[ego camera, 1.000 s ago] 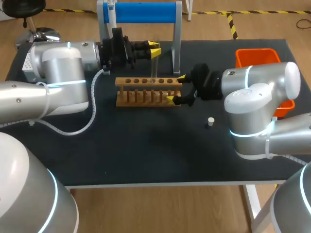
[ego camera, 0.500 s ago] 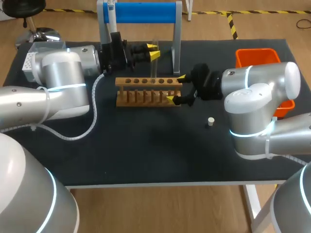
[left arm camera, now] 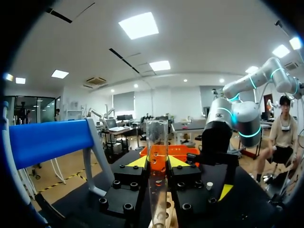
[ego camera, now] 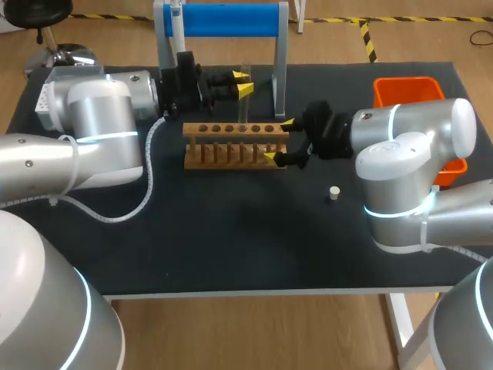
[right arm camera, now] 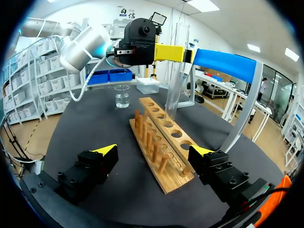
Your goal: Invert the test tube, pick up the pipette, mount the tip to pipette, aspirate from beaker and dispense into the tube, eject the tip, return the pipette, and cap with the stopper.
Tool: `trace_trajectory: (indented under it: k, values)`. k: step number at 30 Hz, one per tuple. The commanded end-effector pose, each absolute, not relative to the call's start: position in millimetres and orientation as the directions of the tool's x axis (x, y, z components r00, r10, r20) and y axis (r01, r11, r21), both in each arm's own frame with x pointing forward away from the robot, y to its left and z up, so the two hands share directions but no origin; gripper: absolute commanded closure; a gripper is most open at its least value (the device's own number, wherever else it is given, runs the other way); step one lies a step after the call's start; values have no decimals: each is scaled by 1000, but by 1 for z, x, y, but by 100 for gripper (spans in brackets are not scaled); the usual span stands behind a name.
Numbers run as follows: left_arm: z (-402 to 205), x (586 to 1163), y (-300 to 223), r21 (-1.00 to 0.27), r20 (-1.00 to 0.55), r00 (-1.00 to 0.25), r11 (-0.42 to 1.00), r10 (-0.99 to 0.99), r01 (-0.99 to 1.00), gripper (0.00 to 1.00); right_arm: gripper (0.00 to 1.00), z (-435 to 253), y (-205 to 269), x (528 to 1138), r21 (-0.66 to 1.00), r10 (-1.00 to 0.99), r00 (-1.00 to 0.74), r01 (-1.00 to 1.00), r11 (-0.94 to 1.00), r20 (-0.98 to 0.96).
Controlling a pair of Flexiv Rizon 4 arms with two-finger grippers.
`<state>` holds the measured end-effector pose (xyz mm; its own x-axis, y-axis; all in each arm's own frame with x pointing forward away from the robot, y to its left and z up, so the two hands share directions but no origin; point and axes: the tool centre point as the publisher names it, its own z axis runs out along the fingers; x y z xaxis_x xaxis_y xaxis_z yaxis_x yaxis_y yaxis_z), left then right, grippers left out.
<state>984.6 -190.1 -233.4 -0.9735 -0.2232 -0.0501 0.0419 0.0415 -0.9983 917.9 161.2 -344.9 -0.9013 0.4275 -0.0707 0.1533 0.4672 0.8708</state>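
A clear glass test tube [ego camera: 245,96] stands upright over the wooden rack [ego camera: 235,146], its lower end at one of the rack's holes. My left gripper [ego camera: 243,82] is shut on the tube's upper part. In the left wrist view the tube [left arm camera: 157,137] runs between the yellow fingertips [left arm camera: 137,162]. My right gripper [ego camera: 283,141] is open, its fingers astride the rack's right end. In the right wrist view the rack [right arm camera: 159,147] lies between its spread fingers [right arm camera: 105,153], with the tube [right arm camera: 175,80] and the left gripper [right arm camera: 173,52] ahead. A small white stopper [ego camera: 333,193] lies on the mat in front of the right arm.
A stand with a blue bar [ego camera: 223,19] rises behind the rack. An orange bin [ego camera: 408,89] sits at the back right. A glass beaker [right arm camera: 122,96] with liquid stands beyond the rack's far end in the right wrist view.
My left arm has hardly moved, holding the tube at about the same height over the rack. The right arm has not moved.
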Motion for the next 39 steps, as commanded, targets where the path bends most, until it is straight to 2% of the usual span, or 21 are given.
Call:
trace_trajectory:
  k: [1,14,39]
  values:
    - [-230,982,-189,-998,-47,-973,56,-225,35,100,0,-345,161,918,871,427,-901,153,467,-71]
    - [-234,981,-186,-992,-46,-972,122,-229,18,100,0,-345,161,918,871,427,-901,153,467,-71]
    - [-248,979,-184,-996,-31,-970,88,-243,9,100,0,-345,161,918,871,427,-901,153,467,-71]
